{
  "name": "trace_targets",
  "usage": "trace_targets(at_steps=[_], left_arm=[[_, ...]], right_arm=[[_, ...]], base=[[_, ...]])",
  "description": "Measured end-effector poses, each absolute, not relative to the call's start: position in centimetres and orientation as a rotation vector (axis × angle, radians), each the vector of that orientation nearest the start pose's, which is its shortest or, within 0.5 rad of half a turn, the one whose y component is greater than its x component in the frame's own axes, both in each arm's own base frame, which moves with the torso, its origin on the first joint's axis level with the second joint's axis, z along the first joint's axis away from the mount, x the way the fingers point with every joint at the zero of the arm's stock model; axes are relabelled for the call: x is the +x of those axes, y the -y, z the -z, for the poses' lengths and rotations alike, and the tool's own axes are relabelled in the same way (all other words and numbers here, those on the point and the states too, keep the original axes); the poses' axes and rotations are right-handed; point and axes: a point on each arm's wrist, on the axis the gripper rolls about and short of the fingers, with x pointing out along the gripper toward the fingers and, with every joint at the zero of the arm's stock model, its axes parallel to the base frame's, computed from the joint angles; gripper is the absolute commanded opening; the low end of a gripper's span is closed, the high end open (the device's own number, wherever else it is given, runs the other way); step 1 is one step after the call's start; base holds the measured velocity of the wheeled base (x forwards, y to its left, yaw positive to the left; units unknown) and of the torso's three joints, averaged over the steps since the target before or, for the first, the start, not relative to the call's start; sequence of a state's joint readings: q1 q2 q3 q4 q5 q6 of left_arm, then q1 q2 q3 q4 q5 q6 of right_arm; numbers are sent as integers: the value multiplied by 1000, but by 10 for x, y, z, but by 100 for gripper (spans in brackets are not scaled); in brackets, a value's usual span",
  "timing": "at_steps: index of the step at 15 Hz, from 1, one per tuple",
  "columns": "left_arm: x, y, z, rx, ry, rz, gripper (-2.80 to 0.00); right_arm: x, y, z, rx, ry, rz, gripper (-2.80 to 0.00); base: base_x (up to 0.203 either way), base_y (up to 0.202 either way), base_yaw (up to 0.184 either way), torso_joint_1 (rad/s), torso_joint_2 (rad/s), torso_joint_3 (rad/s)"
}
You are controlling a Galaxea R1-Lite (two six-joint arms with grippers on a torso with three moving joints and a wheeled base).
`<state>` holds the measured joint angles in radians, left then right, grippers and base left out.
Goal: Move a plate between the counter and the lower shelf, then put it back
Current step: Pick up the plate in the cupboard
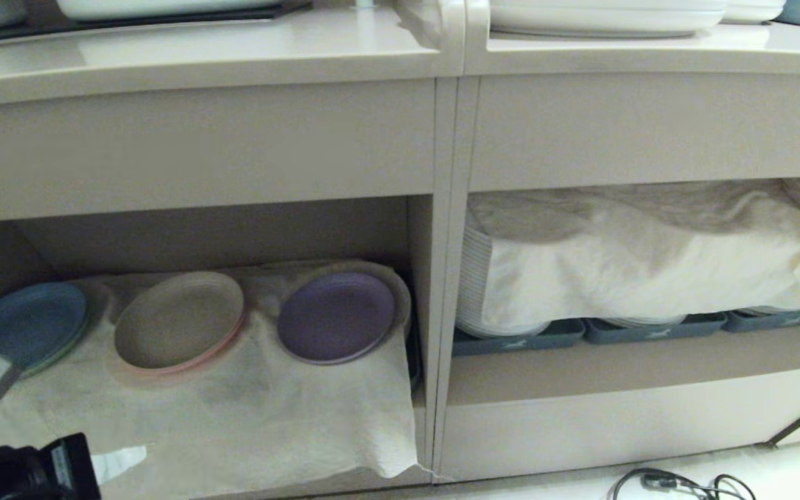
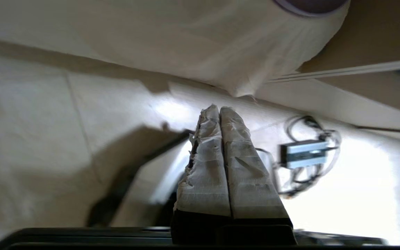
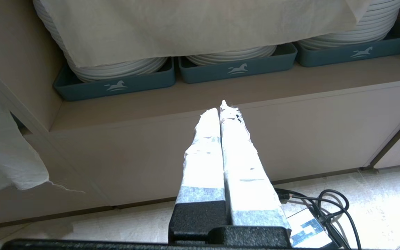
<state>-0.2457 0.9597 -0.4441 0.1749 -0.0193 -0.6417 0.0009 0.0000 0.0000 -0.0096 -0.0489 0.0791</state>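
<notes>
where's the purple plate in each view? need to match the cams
Head view: purple plate sits on the white cloth in the lower shelf, rightmost of three plates.
Left wrist view: only its rim shows at the top edge.
Right wrist view: not in it.
Shared landmark: the cloth's hanging corner.

Left claw (image 2: 219, 108) tapered, white-taped fingers (image 2: 205, 173), black textured base, right claw (image 3: 222, 106) alike

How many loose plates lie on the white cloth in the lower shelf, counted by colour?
Blue plate: 1
Beige plate with pink rim: 1
Lilac-purple plate: 1
Total: 3
</notes>
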Motion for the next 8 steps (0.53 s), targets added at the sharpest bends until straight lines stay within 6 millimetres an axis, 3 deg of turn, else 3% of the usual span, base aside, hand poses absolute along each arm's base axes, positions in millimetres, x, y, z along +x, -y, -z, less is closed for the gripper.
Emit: trace_targets(at_steps=[3, 8], left_arm=[[70, 18, -151, -401, -676, 51, -280], [29, 4, -113, -154, -433, 86, -280]], right_arm=[[-23, 1, -76, 80, 11, 48, -280], [-23, 1, -76, 79, 11, 48, -280]], base=[[0, 0, 0, 0, 0, 0], [0, 0, 0, 0, 0, 0]])
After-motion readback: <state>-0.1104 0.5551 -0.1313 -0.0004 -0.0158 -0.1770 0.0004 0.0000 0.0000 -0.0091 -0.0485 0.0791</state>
